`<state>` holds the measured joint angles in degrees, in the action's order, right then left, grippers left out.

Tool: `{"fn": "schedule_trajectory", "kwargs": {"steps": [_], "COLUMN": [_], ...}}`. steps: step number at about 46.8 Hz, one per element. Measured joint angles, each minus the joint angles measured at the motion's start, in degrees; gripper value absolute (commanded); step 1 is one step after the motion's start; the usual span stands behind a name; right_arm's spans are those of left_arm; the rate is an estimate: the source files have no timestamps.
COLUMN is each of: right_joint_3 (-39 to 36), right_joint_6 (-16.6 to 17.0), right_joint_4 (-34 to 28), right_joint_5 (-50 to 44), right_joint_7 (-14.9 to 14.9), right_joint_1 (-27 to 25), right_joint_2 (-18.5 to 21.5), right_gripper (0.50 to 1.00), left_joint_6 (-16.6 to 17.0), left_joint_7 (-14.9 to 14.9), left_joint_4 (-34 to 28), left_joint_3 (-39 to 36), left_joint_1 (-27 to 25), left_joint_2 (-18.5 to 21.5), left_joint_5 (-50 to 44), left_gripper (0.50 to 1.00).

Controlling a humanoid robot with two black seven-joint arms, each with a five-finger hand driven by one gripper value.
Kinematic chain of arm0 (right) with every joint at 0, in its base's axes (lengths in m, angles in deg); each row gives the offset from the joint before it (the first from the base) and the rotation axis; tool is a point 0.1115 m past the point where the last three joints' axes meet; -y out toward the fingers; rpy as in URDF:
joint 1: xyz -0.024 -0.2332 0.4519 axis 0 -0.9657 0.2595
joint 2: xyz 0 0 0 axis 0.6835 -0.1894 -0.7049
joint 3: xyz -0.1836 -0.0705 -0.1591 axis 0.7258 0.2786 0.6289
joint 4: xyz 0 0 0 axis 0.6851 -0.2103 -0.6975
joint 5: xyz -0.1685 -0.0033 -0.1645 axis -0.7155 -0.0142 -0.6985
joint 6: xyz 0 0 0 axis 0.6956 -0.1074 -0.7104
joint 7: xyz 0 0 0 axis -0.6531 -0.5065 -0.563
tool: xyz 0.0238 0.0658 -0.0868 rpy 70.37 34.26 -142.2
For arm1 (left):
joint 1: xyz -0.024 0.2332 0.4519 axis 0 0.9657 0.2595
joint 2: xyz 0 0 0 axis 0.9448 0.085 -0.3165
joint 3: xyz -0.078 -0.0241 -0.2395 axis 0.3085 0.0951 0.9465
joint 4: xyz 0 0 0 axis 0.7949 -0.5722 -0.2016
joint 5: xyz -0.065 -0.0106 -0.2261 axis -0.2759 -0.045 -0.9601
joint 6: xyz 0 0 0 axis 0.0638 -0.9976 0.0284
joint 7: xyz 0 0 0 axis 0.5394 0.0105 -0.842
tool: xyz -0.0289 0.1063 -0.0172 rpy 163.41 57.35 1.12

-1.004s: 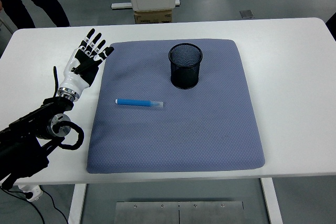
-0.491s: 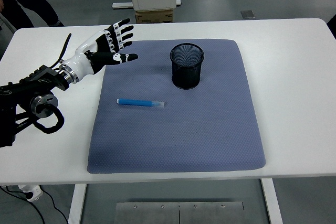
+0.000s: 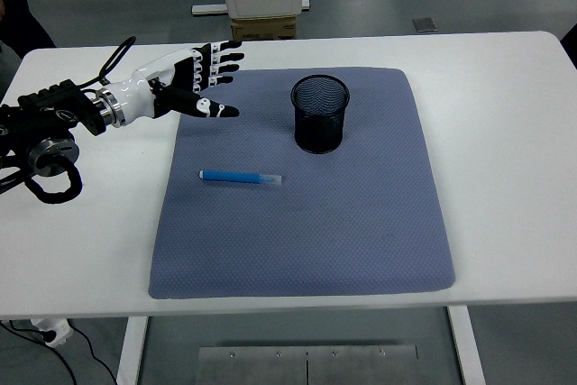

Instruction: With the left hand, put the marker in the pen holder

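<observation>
On the blue mat point(image 3: 306, 223): black mesh pen holder point(image 3: 319, 114) upright, contents unclear. Blue marker point(image 3: 240, 177) flat, apart. Left hand point(image 3: 185, 84) splayed, grasping nothing.

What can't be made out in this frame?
- Pen holder: its inside, dark behind the mesh in the head view.
- Left arm: cut off by the left edge; the left hand shows fully.
- Right hand: out of view.
- Marker: its print, too small.

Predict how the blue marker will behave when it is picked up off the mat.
The slim blue marker with a pale cap is probably rigid and light. Being round and lying flat on the grey padded mat, it may roll if nudged, though the mat's textured surface likely slows it.
</observation>
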<state>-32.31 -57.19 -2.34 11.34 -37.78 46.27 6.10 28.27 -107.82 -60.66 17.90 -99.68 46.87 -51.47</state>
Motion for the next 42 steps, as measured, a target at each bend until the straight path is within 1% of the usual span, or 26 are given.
{"fn": "schedule_trajectory", "kwargs": {"steps": [2, 4, 7, 12, 17, 19, 27, 31, 33, 42], "right_joint_3": [0.0, 0.0, 0.0, 0.0, 0.0, 0.0, 0.0, 0.0, 0.0, 0.0], "right_joint_6": [0.0, 0.0, 0.0, 0.0, 0.0, 0.0, 0.0, 0.0, 0.0, 0.0], "right_joint_4": [0.0, 0.0, 0.0, 0.0, 0.0, 0.0, 0.0, 0.0, 0.0, 0.0], "right_joint_5": [0.0, 0.0, 0.0, 0.0, 0.0, 0.0, 0.0, 0.0, 0.0, 0.0], "right_joint_7": [0.0, 0.0, 0.0, 0.0, 0.0, 0.0, 0.0, 0.0, 0.0, 0.0], "right_joint_1": [0.0, 0.0, 0.0, 0.0, 0.0, 0.0, 0.0, 0.0, 0.0, 0.0], "right_joint_2": [0.0, -0.1, 0.0, 0.0, 0.0, 0.0, 0.0, 0.0, 0.0, 0.0], "right_gripper": [1.0, 1.0, 1.0, 1.0, 1.0, 1.0, 1.0, 1.0, 1.0, 1.0], "left_joint_6": [0.1, 1.0, 2.0, 3.1, 3.2, 3.2, 3.8, 5.9, 7.0, 7.3], "left_joint_7": [0.0, 0.0, 0.0, 0.0, 0.0, 0.0, 0.0, 0.0, 0.0, 0.0], "left_joint_4": [-0.1, -0.1, -0.1, -0.1, -0.1, -0.1, 0.2, 0.2, 0.2, 0.2], "left_joint_3": [-1.0, -2.6, -6.1, -13.9, -21.7, -23.0, -24.6, -24.6, -24.6, -24.6], "left_joint_1": [-0.8, -3.0, -4.9, -5.7, -5.7, -5.7, -5.6, -5.5, -5.4, -5.4], "left_joint_2": [-0.7, -2.3, -2.8, -3.0, -3.0, -3.0, -3.7, -4.4, -5.4, -6.5], "left_joint_5": [0.0, 0.2, 1.2, 6.7, 12.9, 13.3, 17.9, 19.5, 20.9, 24.4], "left_gripper": [1.0, 1.0, 1.0, 1.0, 1.0, 1.0, 1.0, 1.0, 1.0, 1.0]}}
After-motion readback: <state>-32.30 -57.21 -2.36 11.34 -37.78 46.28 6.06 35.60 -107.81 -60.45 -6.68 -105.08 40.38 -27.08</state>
